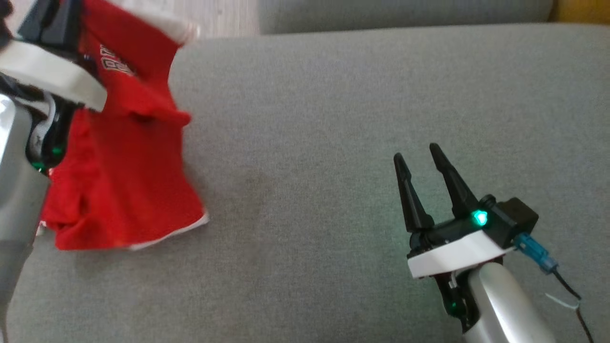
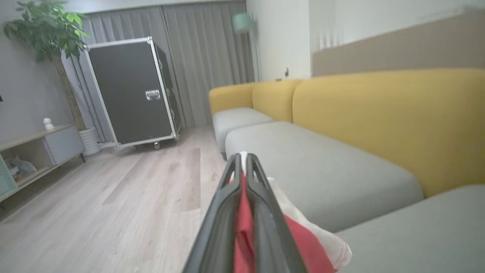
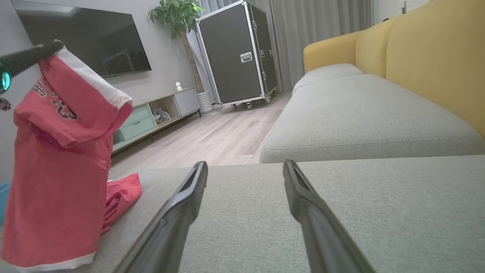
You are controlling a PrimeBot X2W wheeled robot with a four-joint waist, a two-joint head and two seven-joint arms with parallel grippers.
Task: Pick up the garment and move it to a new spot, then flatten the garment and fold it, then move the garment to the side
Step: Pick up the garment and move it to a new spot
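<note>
Red cloth trimmed in white marks the garment point(image 1: 124, 181) in the head view. It hangs at the far left from the left hand point(image 1: 47, 24), which is blurred at the top corner, and its lower hem rests on the grey sofa seat point(image 1: 333, 119). The right hand point(image 1: 416, 153) sits well apart at the lower right, low above the cushion, its two dark fingers spread with nothing between them.

In the left wrist view the left hand point(image 2: 243, 159) is clenched on the fabric: red cloth and a white edge of the garment point(image 2: 303, 242) are pinched between the closed fingers. Past them lie the wooden floor point(image 2: 132, 197) and the yellow backrest point(image 2: 379, 121).

From the right wrist view the garment point(image 3: 57, 170) dangles at the left from one dark fingertip point(image 3: 34, 57) of the left hand. A printed panel folds over near the top, and a loose red part lies on the seat beside the hanging body. The right hand point(image 3: 245, 163) is released, with bare grey cushion between its fingers.

The pick-up looks done, since the cloth is gripped and mostly raised. The carry to a new spot seems to be barely begun, because the hem touches the seat. Laying it down, flattening, folding and moving it aside all remain.
</note>
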